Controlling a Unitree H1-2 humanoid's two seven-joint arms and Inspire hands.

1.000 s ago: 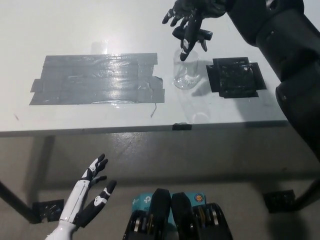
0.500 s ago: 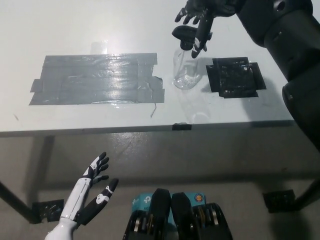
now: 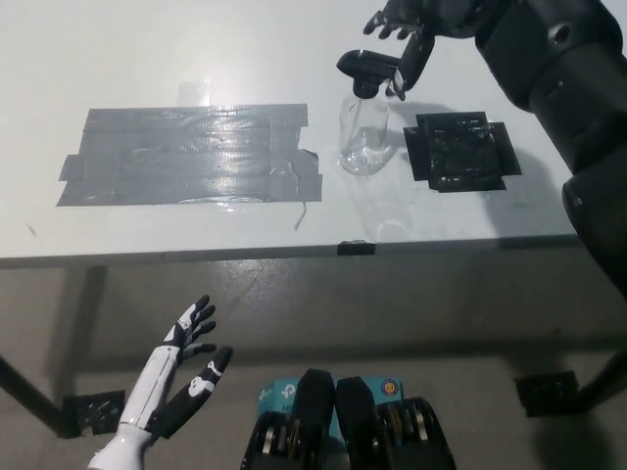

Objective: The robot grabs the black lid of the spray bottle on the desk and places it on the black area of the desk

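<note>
Over the last second my right hand (image 3: 407,44) has slid from directly over the spray bottle (image 3: 363,137) toward the black area (image 3: 460,150) — and the black lid (image 3: 364,69) still sits on the bottle's neck, not lifted. I read the hand as spread and holding nothing, one finger touching or just beside the lid, so the grab looks missed and I'd come back for it. My left hand (image 3: 186,367) rests open, low below the surface (image 3: 147,59).
</note>
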